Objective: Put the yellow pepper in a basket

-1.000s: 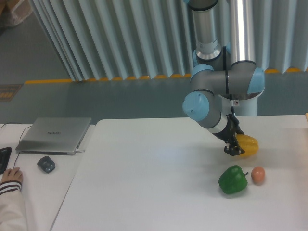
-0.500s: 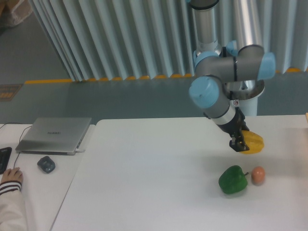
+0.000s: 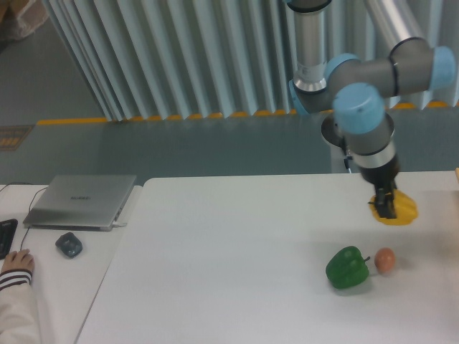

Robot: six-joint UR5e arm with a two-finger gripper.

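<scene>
The white desk (image 3: 237,272) lay broad and bare toward its left and near edges. Close to its right edge, the fingers (image 3: 388,208) pinched the yellow pepper (image 3: 400,209), above the green pepper (image 3: 348,268) and small orange fruit (image 3: 385,260).

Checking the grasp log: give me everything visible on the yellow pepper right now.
The yellow pepper is glossy, bright yellow and rounded, with its left part hidden behind the gripper; no stem shows. The dark fingers are closed on it from above, at the end of the arm's grey and blue wrist. It is held over the right of the white table, up and right of the green pepper. It is lifted clear of the table.
</scene>
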